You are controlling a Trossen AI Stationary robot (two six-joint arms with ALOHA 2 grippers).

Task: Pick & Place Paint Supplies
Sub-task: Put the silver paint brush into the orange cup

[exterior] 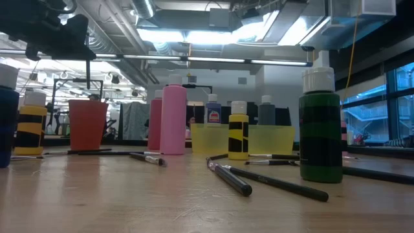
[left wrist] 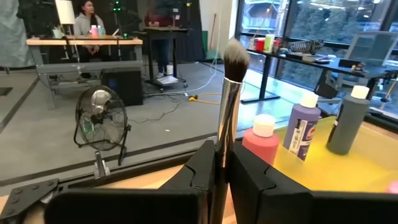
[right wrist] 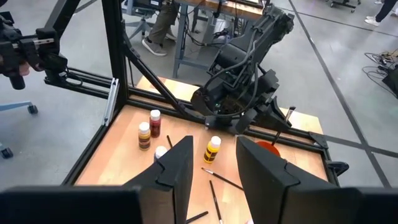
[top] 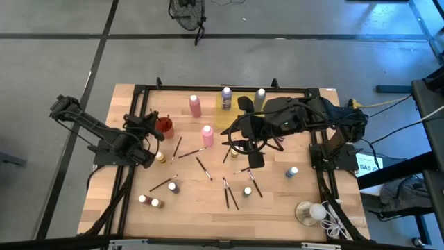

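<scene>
The desk (top: 208,208) is pale wood inside a black frame, standing on a grey concrete floor (top: 55,62) crossed by dark lines. A shallow yellow tray (top: 229,114) sits at the desk's far edge and serves as the landmark. A purple bottle (top: 226,97) and a grey bottle (top: 259,98) stand at the tray, with two pink bottles (top: 195,105) just left of it. Loose paintbrushes (top: 229,191) and tiny bottles (top: 172,186) lie scattered well in front of the tray.

The left gripper (top: 158,128), left of the tray above a red cup (top: 164,126), pinches a pale-tipped paintbrush (left wrist: 229,93) upright between its fingers. The right gripper (top: 251,147) hovers just in front of the tray, its fingers (right wrist: 180,163) spread and empty.

Beyond the desk stand a floor fan (left wrist: 101,121), work tables (left wrist: 87,43) with a seated person (left wrist: 87,18), and large windows (left wrist: 298,18).
</scene>
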